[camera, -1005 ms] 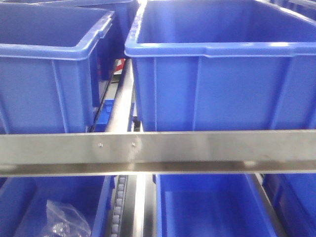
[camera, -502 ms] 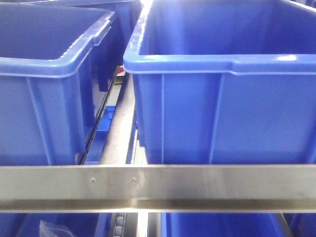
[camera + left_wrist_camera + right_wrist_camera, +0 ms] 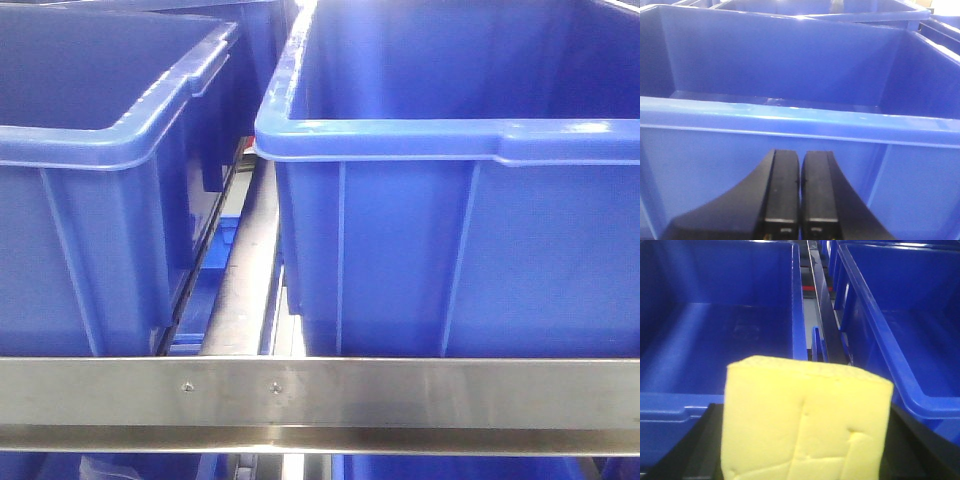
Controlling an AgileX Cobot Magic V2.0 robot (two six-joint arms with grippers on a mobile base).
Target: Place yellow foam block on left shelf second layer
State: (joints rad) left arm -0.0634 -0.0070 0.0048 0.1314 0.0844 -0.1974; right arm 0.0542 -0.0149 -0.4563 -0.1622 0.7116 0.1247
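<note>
A steel rail (image 3: 420,395) is seen running across the near edge of the shelf in the front view. Two blue bins are set just behind it, the left bin (image 3: 90,150) and the right bin (image 3: 450,140), both open at the top. A narrow gap is left between their rims, and a metal divider strip (image 3: 245,290) runs along it toward the far side.

The yellow foam block (image 3: 805,410) is held in the right gripper (image 3: 807,455), clamped between the black fingers (image 3: 692,450) that show at its left and right sides. It is carried high and near, in front of the gap between two more open bins. A wide tub (image 3: 715,335) lies to the left and a second tub (image 3: 900,325) to the right. They are parted by a dark rail (image 3: 822,305) that recedes to the far side.

The left gripper (image 3: 800,195) is seen with its fingers pressed together and nothing between them. It is pointed at the near wall of a facing bin (image 3: 790,117), just below the rim. Whether the wall is touched cannot be told.
</note>
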